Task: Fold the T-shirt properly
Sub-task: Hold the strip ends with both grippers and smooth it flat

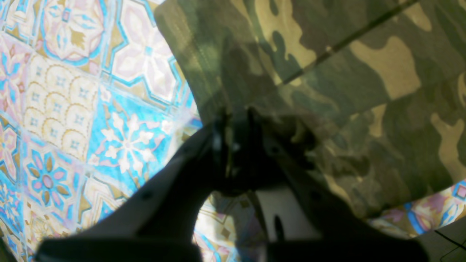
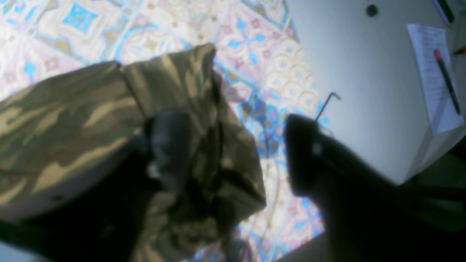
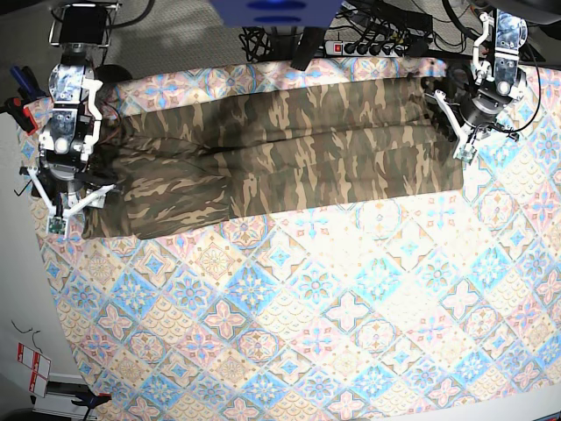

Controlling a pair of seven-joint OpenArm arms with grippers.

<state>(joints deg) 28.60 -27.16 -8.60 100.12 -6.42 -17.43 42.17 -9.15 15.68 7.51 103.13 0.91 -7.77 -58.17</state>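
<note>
Nearest the base camera lies the bare tablecloth (image 3: 333, 324), its blue, pink and cream tiles covering the counter below the T-shirt (image 3: 280, 153). The shirt is a long camouflage band across the far part of the cloth, its long axis running side to side, one end under each arm.

At the left of the base view, the right claw (image 3: 77, 197) hangs at the shirt's end. In its wrist view the jaws stand apart, about half spread: one finger (image 2: 169, 149) hovers above a bunched fold of camouflage, the other (image 2: 302, 153) is clear of it over the tablecloth. It grips nothing that I can see. Beyond the cloth's edge a bare counter (image 2: 364, 91) carries a sheet of paper (image 2: 433, 76) and a pen (image 2: 447, 82).

At the right, the left claw (image 3: 463, 145) sits at the opposite end, jaws pressed narrow. Its wrist view shows the tips meeting at a raised fabric edge (image 1: 236, 120), so it appears to pinch the shirt.

Each arm is nearest its own end, and the cloth lies inward from both claws. A fold bringing the ends together would probably run along that long axis, and the right claw would need to close on its end first.
</note>
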